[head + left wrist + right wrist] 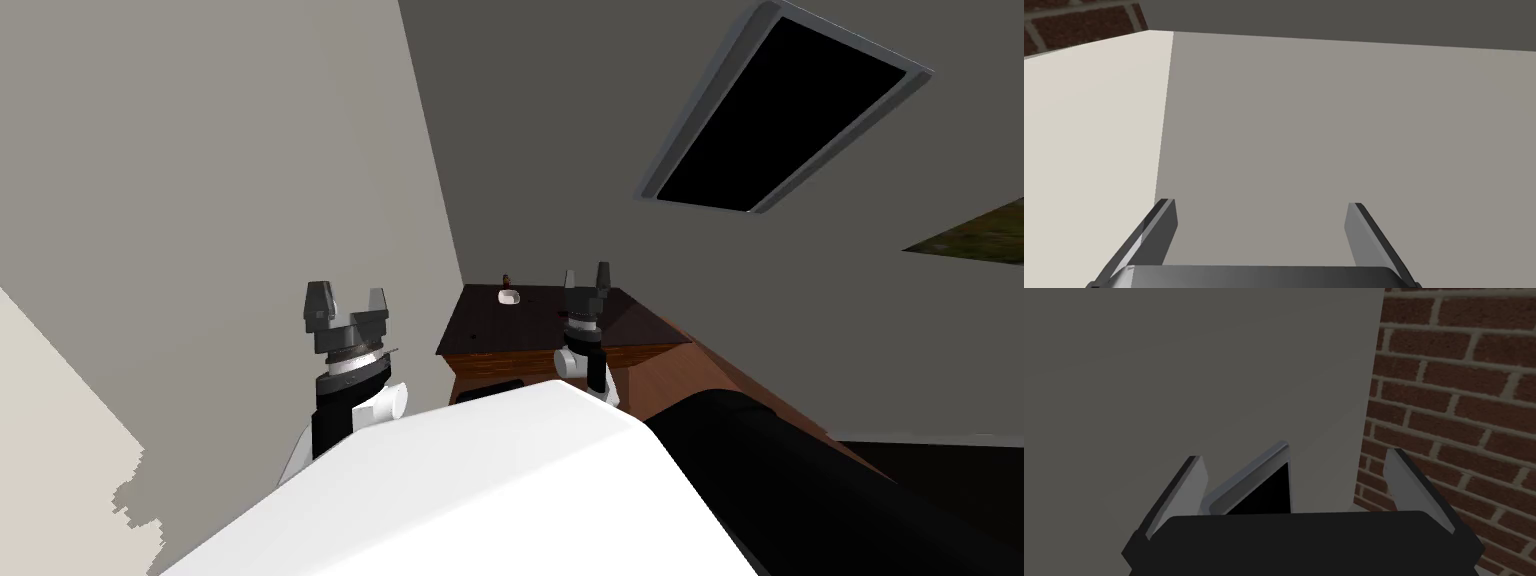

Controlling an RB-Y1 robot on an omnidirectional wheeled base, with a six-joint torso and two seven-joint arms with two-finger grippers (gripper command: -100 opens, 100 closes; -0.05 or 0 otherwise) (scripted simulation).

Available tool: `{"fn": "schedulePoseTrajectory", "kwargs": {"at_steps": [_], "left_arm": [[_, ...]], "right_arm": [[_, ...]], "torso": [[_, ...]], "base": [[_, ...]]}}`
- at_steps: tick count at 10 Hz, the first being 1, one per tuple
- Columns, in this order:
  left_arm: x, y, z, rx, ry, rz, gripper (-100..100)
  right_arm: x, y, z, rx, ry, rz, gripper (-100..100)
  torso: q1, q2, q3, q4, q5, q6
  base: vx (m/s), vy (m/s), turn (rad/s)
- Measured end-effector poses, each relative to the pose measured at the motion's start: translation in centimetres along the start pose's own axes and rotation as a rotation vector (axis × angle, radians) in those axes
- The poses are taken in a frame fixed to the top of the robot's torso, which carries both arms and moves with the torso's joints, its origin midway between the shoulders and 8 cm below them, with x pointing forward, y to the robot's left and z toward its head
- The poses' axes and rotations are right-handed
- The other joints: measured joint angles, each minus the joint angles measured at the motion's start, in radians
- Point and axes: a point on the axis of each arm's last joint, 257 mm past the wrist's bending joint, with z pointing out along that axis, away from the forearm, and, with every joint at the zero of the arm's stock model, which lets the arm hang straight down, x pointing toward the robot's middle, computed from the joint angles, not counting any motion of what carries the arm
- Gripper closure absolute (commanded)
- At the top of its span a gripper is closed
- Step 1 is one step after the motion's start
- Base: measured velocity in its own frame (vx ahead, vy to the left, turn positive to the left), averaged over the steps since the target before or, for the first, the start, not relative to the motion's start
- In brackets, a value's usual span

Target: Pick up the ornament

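Dark wood made up the desk (480, 335) in the corner, and the small brown ornament (507, 279) stood upright near its far edge, just behind a little white dish (509, 297). The left gripper (348, 300) and right gripper (586, 278) both had their fingers spread and empty. The right one looked nearer, with the ornament off to its left and further ahead.

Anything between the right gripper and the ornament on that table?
Possibly. A small white object sits on the dark table, just on my side of the small brown ornament. The open right gripper is raised beside them and not aimed at the table. Nothing else visible stands between.
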Motion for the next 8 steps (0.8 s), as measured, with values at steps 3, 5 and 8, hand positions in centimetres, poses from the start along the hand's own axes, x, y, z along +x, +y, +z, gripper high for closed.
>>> {"fn": "schedulePoseTrajectory", "kwargs": {"at_steps": [3, 5, 8], "left_arm": [[0.6, 1.1, -0.3, -0.035, 0.073, 0.024, -100], [0.7, 2.6, -1.1, -0.080, 0.120, 0.042, -100], [0.4, 5.4, -2.7, -0.175, 0.170, 0.064, -100]], "right_arm": [[0.0, 0.0, 0.0, 0.000, 0.000, 0.000, 0], [0.0, 0.0, 0.0, 0.000, 0.000, 0.000, 0], [0.0, 0.0, 0.0, 0.000, 0.000, 0.000, 0]], "torso": [[0.001, 0.002, 0.001, 0.000, 0.000, 0.000], [0.001, 0.003, 0.002, 0.001, 0.000, 0.000], [0.001, 0.005, 0.003, 0.001, 0.000, 0.000]], "base": [[-0.032, 0.007, -0.137], [-0.049, 0.014, -0.206], [-0.065, 0.010, -0.261]]}}
